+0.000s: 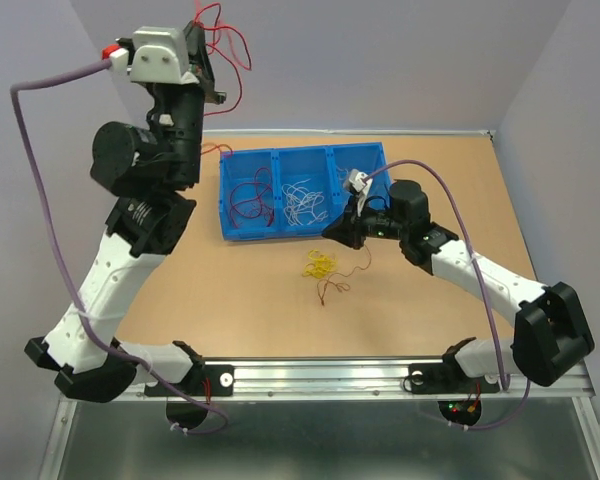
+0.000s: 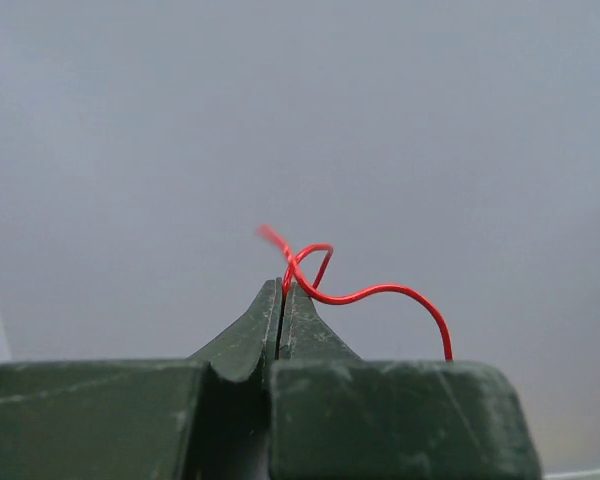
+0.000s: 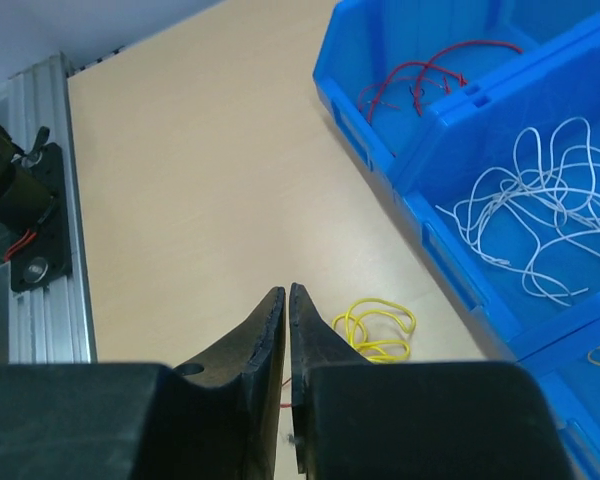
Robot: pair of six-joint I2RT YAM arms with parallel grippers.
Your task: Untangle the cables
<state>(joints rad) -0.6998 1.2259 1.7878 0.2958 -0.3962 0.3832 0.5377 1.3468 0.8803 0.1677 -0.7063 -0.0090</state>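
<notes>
My left gripper (image 1: pixel 206 45) is raised high above the table's far left and is shut on a red wire (image 1: pixel 230 42). In the left wrist view the red wire (image 2: pixel 365 293) curls out from the closed fingertips of the left gripper (image 2: pixel 282 286) against the grey wall. My right gripper (image 1: pixel 332 229) hovers low in front of the blue bin, its jaws together and nothing gripped at the tips (image 3: pixel 287 290). A yellow wire bundle (image 1: pixel 320 263) lies on the table just right of the tips in the right wrist view (image 3: pixel 380 328). A thin red wire (image 1: pixel 338 283) lies beside it.
The blue bin (image 1: pixel 238 234) stands at the table's back, also seen in the right wrist view (image 3: pixel 380 160). Its left compartment holds red wires (image 1: pixel 250 195), the middle one white wires (image 1: pixel 302 203). The metal rail (image 1: pixel 320 375) runs along the near edge.
</notes>
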